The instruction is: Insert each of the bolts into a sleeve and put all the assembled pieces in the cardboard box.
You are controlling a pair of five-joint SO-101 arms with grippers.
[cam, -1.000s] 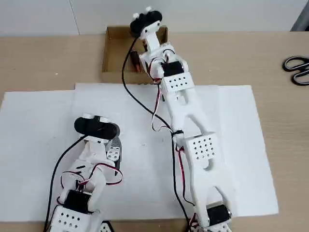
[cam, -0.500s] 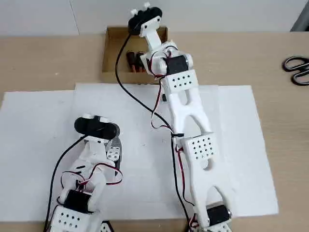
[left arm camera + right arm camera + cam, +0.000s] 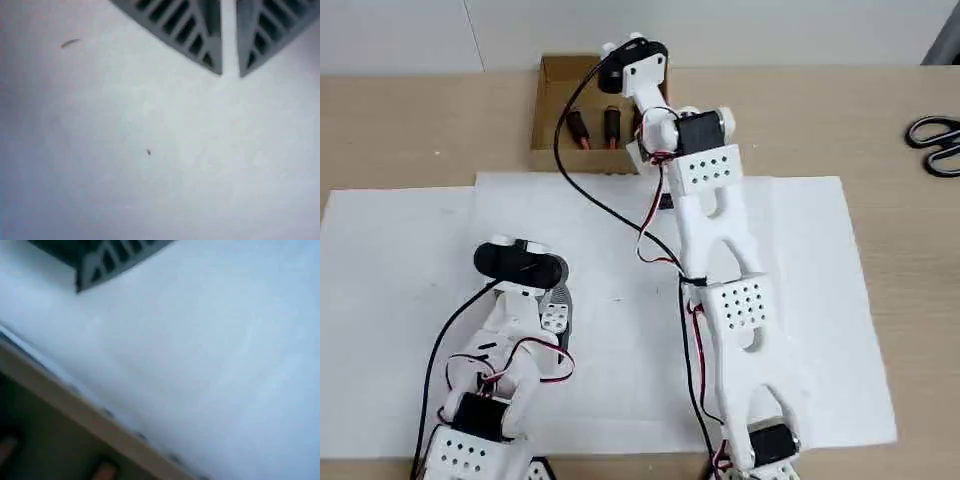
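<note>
High view: right arm (image 3: 720, 250) stretched to 12 o'clock, over the cardboard box (image 3: 546, 105).
Pieces: two assembled pieces (image 3: 578, 128) lie in the box, slightly apart.
Change: a second ago only one showed; the arm has since swung toward 1 o'clock, uncovering both.
Right end effector (image 3: 100, 267): spread or not, I cannot tell.
Left end effector (image 3: 230, 70): at 7 o'clock over white paper (image 3: 820, 300), pressed nearly together, empty.
Meaning: the drop looks made.

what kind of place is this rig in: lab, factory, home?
Probably a lab or workshop bench, not a production line: a small left arm and right arm side by side on a wooden table partly covered with white paper, a cardboard box as the bin, scissors lying loose.
</note>
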